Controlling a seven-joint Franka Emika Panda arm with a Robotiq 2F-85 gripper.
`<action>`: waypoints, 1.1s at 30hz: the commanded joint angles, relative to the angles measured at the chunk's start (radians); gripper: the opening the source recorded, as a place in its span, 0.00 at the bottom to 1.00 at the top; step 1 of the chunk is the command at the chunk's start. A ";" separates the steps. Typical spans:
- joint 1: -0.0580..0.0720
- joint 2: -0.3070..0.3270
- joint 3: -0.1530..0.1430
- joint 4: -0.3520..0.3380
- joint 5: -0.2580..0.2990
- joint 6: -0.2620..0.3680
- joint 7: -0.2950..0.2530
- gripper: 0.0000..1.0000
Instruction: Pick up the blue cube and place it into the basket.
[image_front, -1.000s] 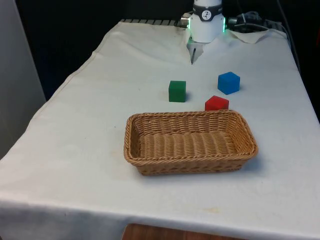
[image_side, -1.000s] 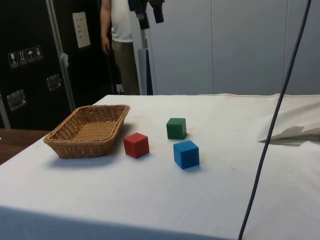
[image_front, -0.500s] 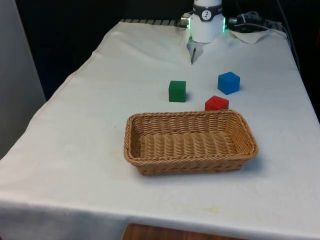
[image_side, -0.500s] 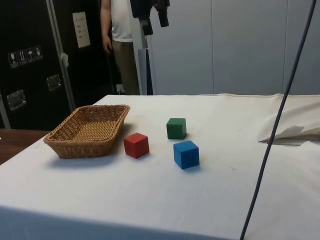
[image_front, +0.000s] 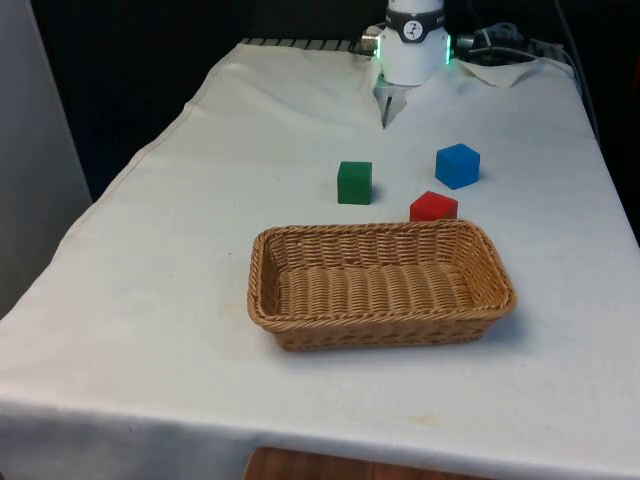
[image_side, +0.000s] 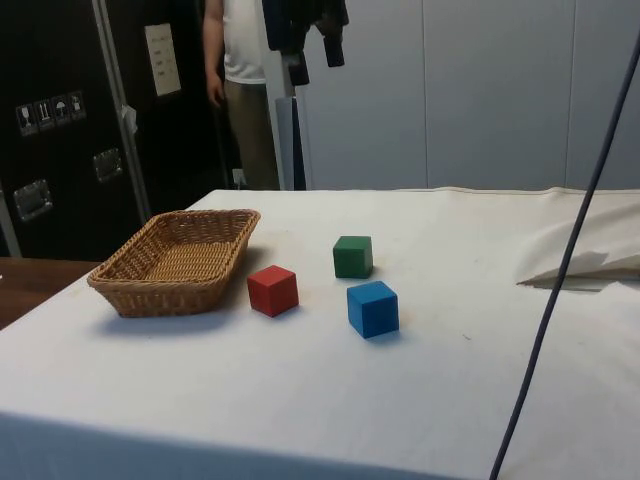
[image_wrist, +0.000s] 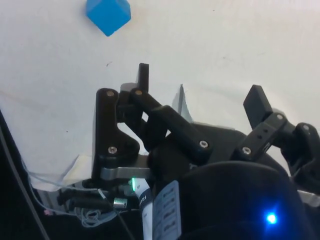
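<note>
The blue cube (image_side: 373, 308) is seen resting on the tabletop (image_front: 200, 200), just beside the red cube (image_side: 273, 290) and near the green cube (image_side: 352, 256), with the wicker basket (image_front: 500, 290) beyond the red one. The hand (image_side: 315, 48) is held high above, well apart from the blue cube, which lies below and ahead of it. Its fingers (image_wrist: 143, 80) are spread wide; nothing is gripped.

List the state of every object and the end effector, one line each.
blue cube: on the cloth, untouched
red cube: on the cloth, just behind the basket
green cube: on the cloth, upright
basket: empty
end effector: open, holding nothing, high above the table
</note>
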 joint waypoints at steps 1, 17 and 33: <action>0.002 -0.013 0.006 -0.021 0.002 0.025 0.017 1.00; 0.000 -0.040 0.057 -0.127 0.018 0.135 0.100 1.00; 0.004 -0.070 0.115 -0.260 0.054 0.297 0.199 1.00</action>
